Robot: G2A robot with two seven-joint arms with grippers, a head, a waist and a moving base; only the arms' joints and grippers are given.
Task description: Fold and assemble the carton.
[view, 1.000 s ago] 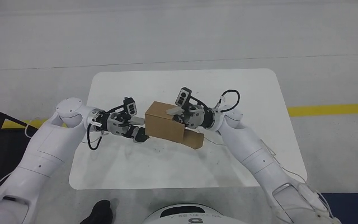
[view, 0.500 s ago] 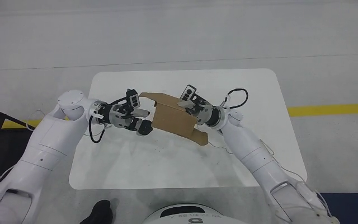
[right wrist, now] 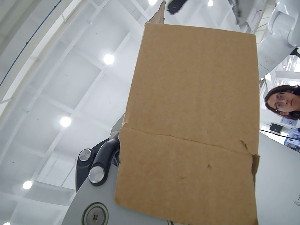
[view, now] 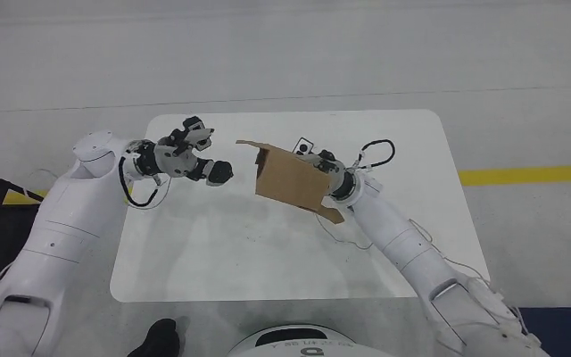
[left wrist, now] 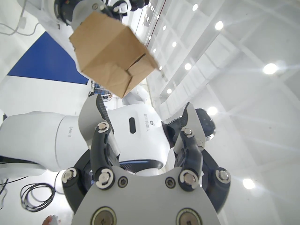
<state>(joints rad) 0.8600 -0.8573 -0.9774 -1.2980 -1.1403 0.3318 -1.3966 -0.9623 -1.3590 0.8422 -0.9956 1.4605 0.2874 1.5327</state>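
While the right gripper (view: pixel 321 168) clamps the half-formed carton (view: pixel 287 178) above the table (view: pixel 401 143), the left gripper (left wrist: pixel 143 101), fingers apart and empty, likely must next come in to fold the open end flaps.

There is one brown carton (view: pixel 290 181). There is one white surface (view: pixel 401 143). There are two robot arms, one left arm (view: pixel 67 214) and one right arm (view: pixel 401 241). Each arm has one set of jaws, so that makes two sets. The left jaws have two fingers (left wrist: pixel 93 113). One black cable (view: pixel 379 142) loops by the right arm. One yellow line (view: pixel 517 175) runs on the floor
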